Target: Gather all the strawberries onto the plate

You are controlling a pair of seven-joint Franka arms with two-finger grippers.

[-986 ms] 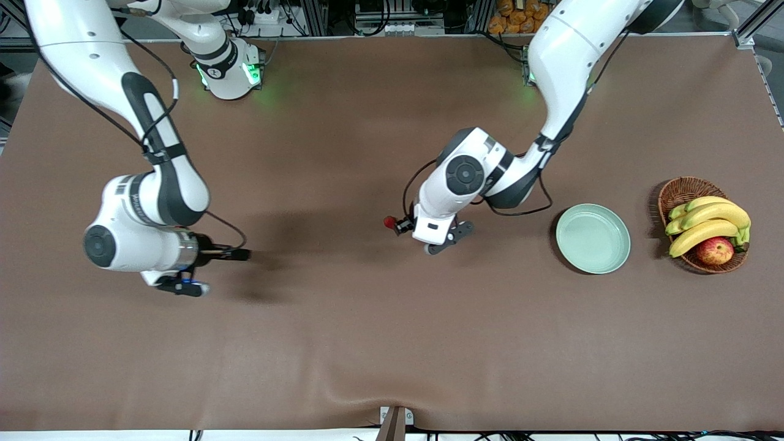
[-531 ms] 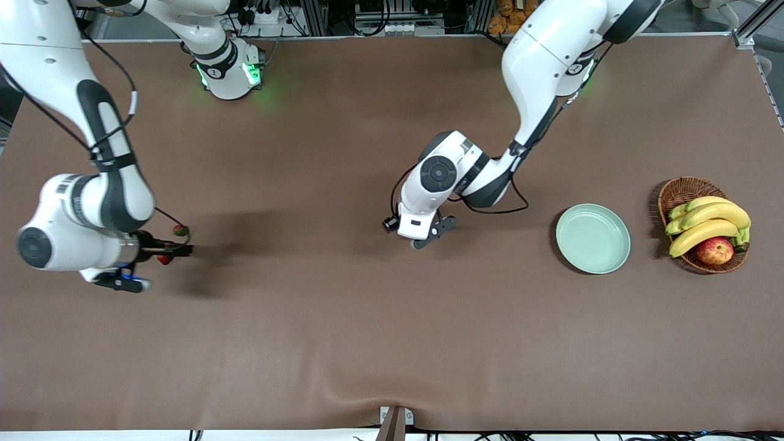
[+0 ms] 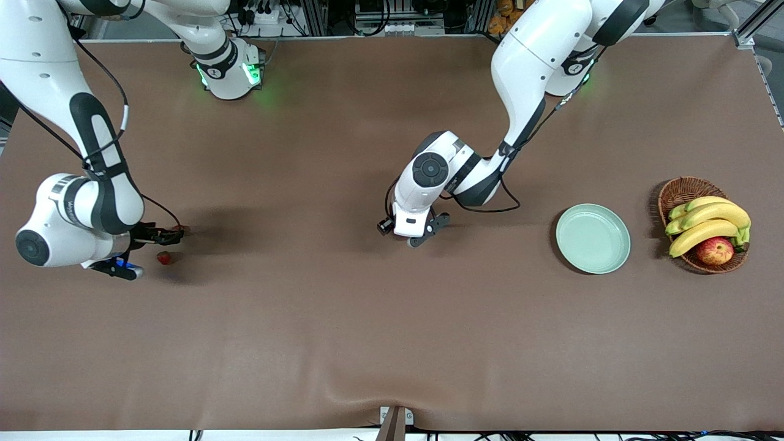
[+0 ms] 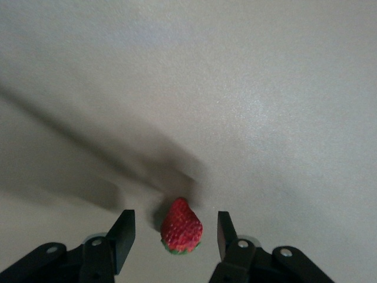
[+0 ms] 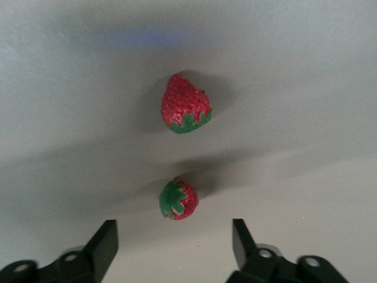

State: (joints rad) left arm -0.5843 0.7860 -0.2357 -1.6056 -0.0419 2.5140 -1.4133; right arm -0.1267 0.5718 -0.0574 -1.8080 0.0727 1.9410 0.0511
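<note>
Your left gripper [image 4: 171, 236] sits low near the table's middle, fingers parted on either side of one strawberry [image 4: 181, 227] without gripping it. Close off-centre and the berry may squirt out or roll.

Your right gripper [image 5: 171, 242], at the right arm's end of the table, is wide open and holds nothing; two strawberries [image 5: 186, 104] lie close together ahead of it, so a finger could knock one away while taking the other [image 5: 178, 198].

The plate [image 3: 592, 238] lies empty, well apart, beside the fruit basket [image 3: 704, 223].
</note>
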